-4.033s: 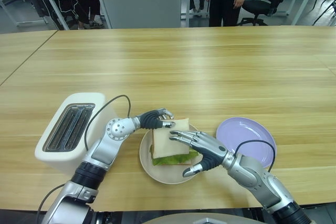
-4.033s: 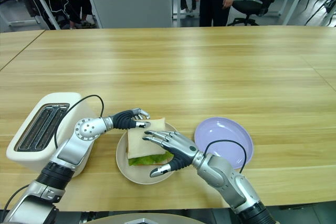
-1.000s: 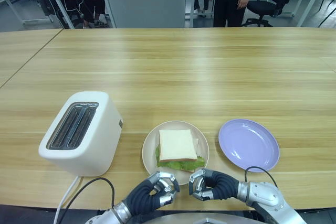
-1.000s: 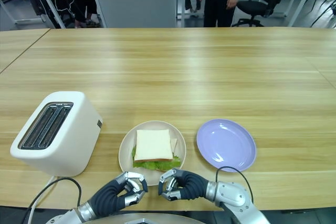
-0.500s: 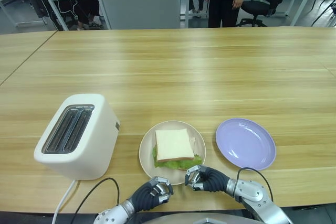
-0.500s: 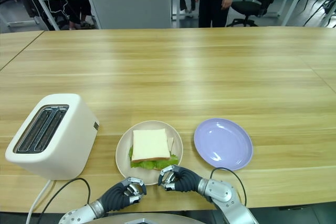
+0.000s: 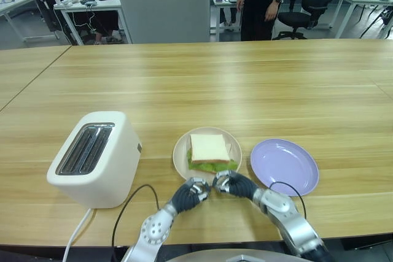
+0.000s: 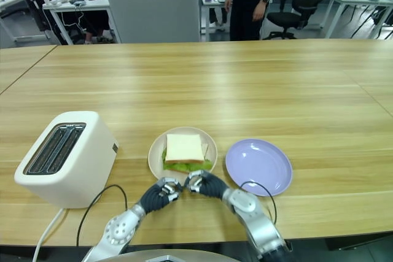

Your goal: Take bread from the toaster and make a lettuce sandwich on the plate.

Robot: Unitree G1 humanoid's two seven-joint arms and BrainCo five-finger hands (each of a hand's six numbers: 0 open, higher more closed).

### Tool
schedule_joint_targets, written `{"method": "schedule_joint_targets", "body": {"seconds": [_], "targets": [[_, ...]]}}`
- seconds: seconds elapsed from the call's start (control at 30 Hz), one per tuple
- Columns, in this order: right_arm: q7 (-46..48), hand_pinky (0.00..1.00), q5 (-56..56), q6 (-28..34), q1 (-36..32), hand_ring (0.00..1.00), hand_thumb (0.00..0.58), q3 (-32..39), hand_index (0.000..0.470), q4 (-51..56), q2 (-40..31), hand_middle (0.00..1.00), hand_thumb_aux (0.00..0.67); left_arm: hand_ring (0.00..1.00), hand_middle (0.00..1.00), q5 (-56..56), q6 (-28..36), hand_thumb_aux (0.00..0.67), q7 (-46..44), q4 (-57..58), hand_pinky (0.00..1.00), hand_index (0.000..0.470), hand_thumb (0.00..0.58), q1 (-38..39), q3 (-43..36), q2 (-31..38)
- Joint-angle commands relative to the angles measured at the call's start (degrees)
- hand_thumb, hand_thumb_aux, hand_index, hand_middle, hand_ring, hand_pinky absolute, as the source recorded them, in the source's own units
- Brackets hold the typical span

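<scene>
Two fists sit close together just before the beige plate (image 7: 182, 154): left hand (image 7: 191, 192) and right hand (image 7: 228, 183), fingers curled on nothing. The lettuce sandwich (image 7: 209, 149) lies on that plate, the toaster (image 7: 98, 157) to its left; the small mark on the toaster's side looks too small to read.

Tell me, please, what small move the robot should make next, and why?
Probably it should push the plate further forward with both hands without touching the food. The sandwich looks finished: a bread slice lies on lettuce on the plate, and the toaster slots look empty. The left hand and the right hand are curled, holding nothing, just at the plate's near rim.
</scene>
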Motion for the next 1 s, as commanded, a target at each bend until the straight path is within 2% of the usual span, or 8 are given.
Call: {"method": "schedule_joint_targets", "body": {"seconds": [0.03,0.4,0.73,0.77,0.8,0.83,0.9,1.0], "targets": [[-6.2,1.0,-3.21,-1.64,-10.13,1.0,0.58,-2.05,0.46,22.12,3.54,1.0,0.67,1.0,1.0,1.75,-1.68,0.67,2.36,14.99,1.0,0.46,0.58,-6.8,0.65,-0.93],[-12.91,1.0,-3.74,-12.69,-31.29,1.0,0.58,-9.35,0.46,55.13,10.22,1.0,0.67,1.0,1.0,1.93,-13.76,0.67,9.08,47.38,1.0,0.46,0.58,-28.73,3.72,-4.31],[-7.02,0.99,0.68,-14.24,-19.98,0.99,0.58,-13.76,0.46,36.37,9.72,0.99,0.67,1.0,1.0,-0.67,-18.3,0.67,5.72,26.85,1.0,0.46,0.58,-13.18,2.44,-5.63],[-5.45,0.87,1.87,-13.24,-15.73,0.87,0.512,-13.55,0.303,29.29,9.36,0.87,0.441,1.0,1.0,-2.98,-18.58,0.391,4.05,21.77,1.0,0.269,0.48,-9.34,2.1,-6.25],[-3.62,0.72,3.21,-12.0,-11.73,0.72,0.212,-13.15,0.094,22.85,8.96,0.72,0.137,1.0,1.0,-5.2,-18.92,0.142,2.65,17.29,1.0,0.097,0.22,-5.89,1.65,-6.93],[-1.75,0.51,4.82,-10.62,-7.93,0.51,0.0,-12.68,0.0,16.76,8.55,0.51,0.0,0.89,0.89,-6.74,-18.9,0.0,1.34,13.17,0.89,0.0,0.0,-2.75,0.9,-7.28],[-0.45,0.15,6.54,-8.9,-1.08,0.15,0.0,-12.37,0.0,6.44,7.45,0.15,0.0,0.64,0.64,-7.75,-18.99,0.0,0.74,6.07,0.64,0.0,0.0,2.6,-0.22,-7.53],[1.95,0.0,10.14,-5.82,8.17,0.0,0.0,-11.78,0.0,-6.9,5.59,0.0,0.0,0.32,0.32,-10.13,-19.39,0.0,0.65,-4.55,0.32,0.0,0.0,9.41,-1.05,-8.17]]}}
